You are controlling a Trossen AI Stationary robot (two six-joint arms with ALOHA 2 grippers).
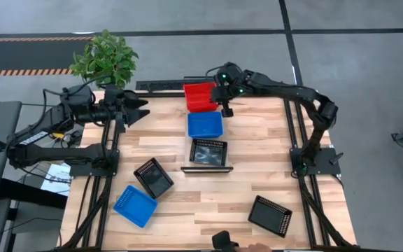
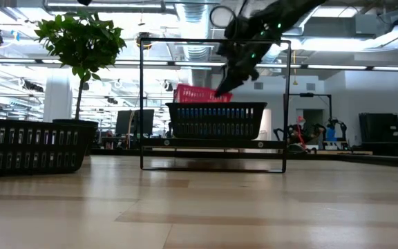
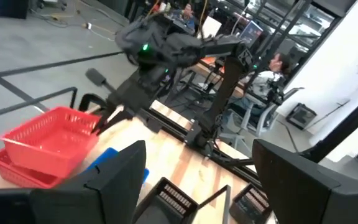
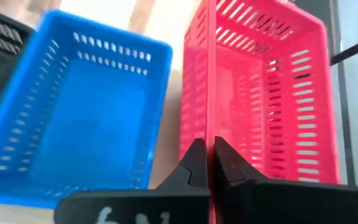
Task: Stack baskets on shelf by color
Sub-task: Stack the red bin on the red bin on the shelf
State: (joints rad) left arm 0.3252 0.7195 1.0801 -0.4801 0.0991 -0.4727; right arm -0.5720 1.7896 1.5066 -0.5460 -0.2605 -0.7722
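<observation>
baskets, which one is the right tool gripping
The red basket at the shelf's far end. The right tool is shut on its wall, while the blue basket beside it and the black one stand untouched.

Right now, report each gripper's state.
Left gripper: open, holding nothing.
Right gripper: shut on the red basket wall.

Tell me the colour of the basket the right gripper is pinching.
Red. The right gripper is shut on the red basket wall, clearest in the right wrist view.

red baskets (image 1: 200, 96) stacked, top one tilted | shelf (image 1: 207, 168) far end, apparently
</observation>
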